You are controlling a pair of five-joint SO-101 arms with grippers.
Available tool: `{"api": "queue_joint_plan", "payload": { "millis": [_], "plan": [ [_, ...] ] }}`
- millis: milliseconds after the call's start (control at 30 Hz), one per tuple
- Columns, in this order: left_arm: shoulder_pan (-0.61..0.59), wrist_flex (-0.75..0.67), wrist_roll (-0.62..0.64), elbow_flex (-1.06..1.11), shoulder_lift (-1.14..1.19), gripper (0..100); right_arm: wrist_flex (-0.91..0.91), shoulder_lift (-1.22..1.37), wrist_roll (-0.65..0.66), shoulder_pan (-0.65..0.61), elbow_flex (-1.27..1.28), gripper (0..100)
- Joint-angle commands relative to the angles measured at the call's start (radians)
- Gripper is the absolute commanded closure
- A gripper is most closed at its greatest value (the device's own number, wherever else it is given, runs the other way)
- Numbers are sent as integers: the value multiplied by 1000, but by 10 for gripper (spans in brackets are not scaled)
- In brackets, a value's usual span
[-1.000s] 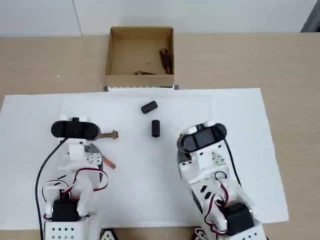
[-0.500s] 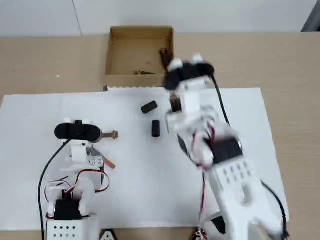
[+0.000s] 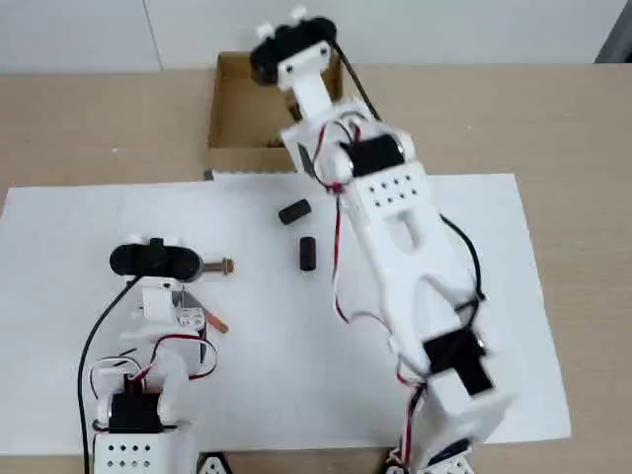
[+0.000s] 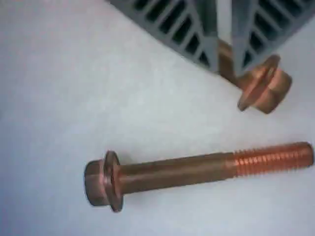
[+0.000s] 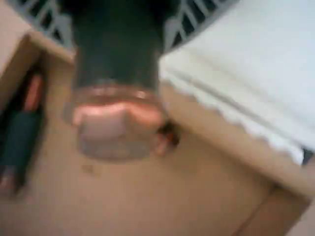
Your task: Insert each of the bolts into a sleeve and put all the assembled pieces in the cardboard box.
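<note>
My right gripper [image 5: 118,24] is shut on a black sleeve with a copper bolt in it [image 5: 115,98], held above the floor of the cardboard box [image 5: 206,147]. Another assembled piece [image 5: 19,132] lies inside the box. From above, the right arm [image 3: 380,188] stretches over the cardboard box [image 3: 225,99]. My left gripper [image 4: 224,59] is empty, over a copper bolt [image 4: 263,86] lying on the paper. A second bolt [image 4: 197,169] lies flat beside it, seen from above only in part. Two black sleeves [image 3: 293,211] [image 3: 307,253] lie mid-paper.
A white paper sheet [image 3: 474,217] covers the near table, and its far edge meets the box's front wall. The left arm [image 3: 148,296] stands at the near left. Bare wooden table [image 3: 513,109] lies to either side of the box.
The right arm has swung from its folded pose at the near right across the paper to above the box, carrying the sleeved bolt. The left arm has barely moved.
</note>
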Motion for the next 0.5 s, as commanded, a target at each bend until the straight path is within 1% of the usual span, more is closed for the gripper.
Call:
{"api": "queue_joint_plan", "payload": {
  "millis": [0,100,300,467],
  "plan": [
    [-8,-26,-3,-4,-8,993,-28,108,44,10,-244,995],
    [-8,-26,-3,-4,-8,993,-28,219,80,12,-374,995],
    [-6,-26,-3,-4,-8,993,-54,443,91,28,-592,995],
    [-6,-26,-3,-4,-8,993,-131,624,207,54,-738,991]
  ]
}}
